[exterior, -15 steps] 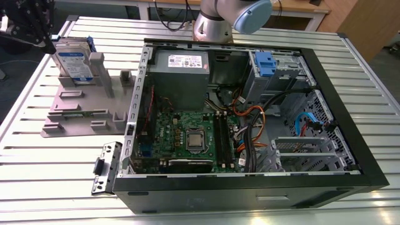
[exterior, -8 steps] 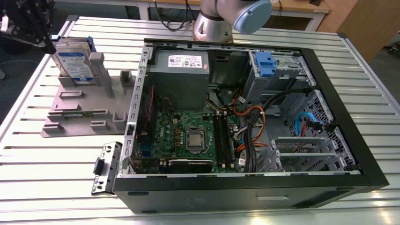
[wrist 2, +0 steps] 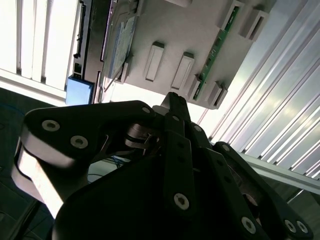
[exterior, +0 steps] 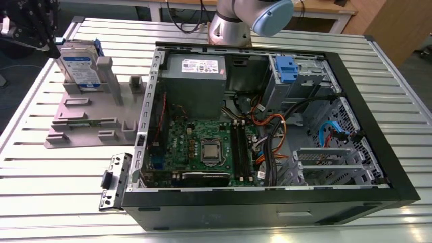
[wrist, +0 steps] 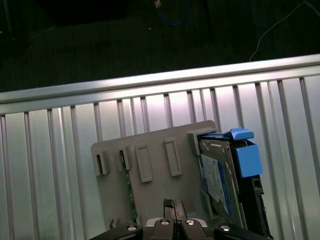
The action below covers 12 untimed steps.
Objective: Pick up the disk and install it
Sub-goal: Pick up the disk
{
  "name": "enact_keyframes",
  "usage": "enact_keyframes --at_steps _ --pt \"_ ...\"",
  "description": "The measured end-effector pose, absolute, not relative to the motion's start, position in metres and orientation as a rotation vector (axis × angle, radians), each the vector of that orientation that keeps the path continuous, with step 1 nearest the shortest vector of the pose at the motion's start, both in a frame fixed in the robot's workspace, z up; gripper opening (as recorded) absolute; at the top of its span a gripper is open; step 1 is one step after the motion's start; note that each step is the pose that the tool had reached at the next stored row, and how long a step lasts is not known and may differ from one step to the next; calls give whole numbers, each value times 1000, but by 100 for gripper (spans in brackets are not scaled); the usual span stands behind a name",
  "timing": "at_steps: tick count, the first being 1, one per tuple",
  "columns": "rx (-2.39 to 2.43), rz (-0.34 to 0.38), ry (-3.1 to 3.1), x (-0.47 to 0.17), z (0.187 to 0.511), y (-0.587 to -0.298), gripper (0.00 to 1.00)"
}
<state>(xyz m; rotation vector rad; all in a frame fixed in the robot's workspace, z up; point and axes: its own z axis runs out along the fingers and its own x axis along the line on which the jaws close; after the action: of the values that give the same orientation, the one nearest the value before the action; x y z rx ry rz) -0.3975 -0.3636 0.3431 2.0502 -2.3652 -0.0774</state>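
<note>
The disk (exterior: 80, 67) stands upright in the grey plastic stand (exterior: 88, 114) on the slatted table, at the exterior view's left of the open computer case. It is a silver drive with a white-and-blue label and a blue bracket. My black gripper (exterior: 30, 25) hovers just above and to the left of it, apart from it. In both wrist views the fingers meet at their tips with nothing between them: gripper (wrist: 173, 210), gripper (wrist 2: 172, 100). Beyond the tips lie the stand (wrist: 155, 170) and the disk (wrist: 220, 180). The second wrist view catches the disk (wrist 2: 122, 42) edge-on.
The open computer case (exterior: 378, 152) covers the middle and right of the table, with a grey power supply box (exterior: 196, 76) and a blue bay bracket (exterior: 287, 68) inside. A green circuit strip (wrist: 127, 185) sits in the stand. A loose metal bracket (exterior: 115, 179) lies by the case's front left corner.
</note>
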Motion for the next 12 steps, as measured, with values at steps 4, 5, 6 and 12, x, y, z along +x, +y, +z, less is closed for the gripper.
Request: enact_keyframes --at_steps 4,5,6,12 --pt "2057 -77 -2359 -398 343 -364 10" --pt "2059 -77 -2357 -398 343 -364 10" --pt "2061 -77 -2355 -398 343 -364 10" --pt "2072 -77 -2346 -398 343 -364 10"
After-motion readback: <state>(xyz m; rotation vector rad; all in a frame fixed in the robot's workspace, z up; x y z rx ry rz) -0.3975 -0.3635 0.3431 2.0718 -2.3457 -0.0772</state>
